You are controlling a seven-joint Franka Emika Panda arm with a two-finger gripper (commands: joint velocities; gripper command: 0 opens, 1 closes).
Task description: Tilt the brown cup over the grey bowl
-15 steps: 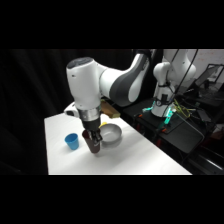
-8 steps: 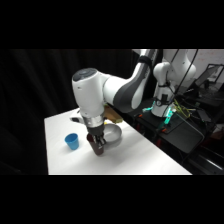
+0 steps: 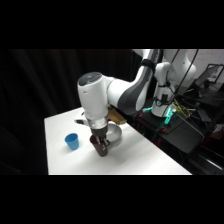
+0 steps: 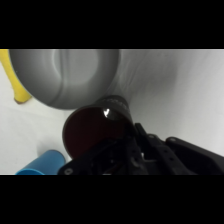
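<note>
Two-finger gripper [image 3: 101, 145] clamps dark reddish-brown tapered plastic cup [image 4: 95, 131], tipped w/ mouth away from shiny round grey metal bowl [image 4: 65, 75], being set down.

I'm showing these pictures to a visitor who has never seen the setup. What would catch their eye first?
Probably the big white arm, its end effector holding the brown cup tilted beside the grey bowl at mid-table. Next, the bright blue cup standing apart on the table's left side, and a yellow object beside the bowl.
</note>
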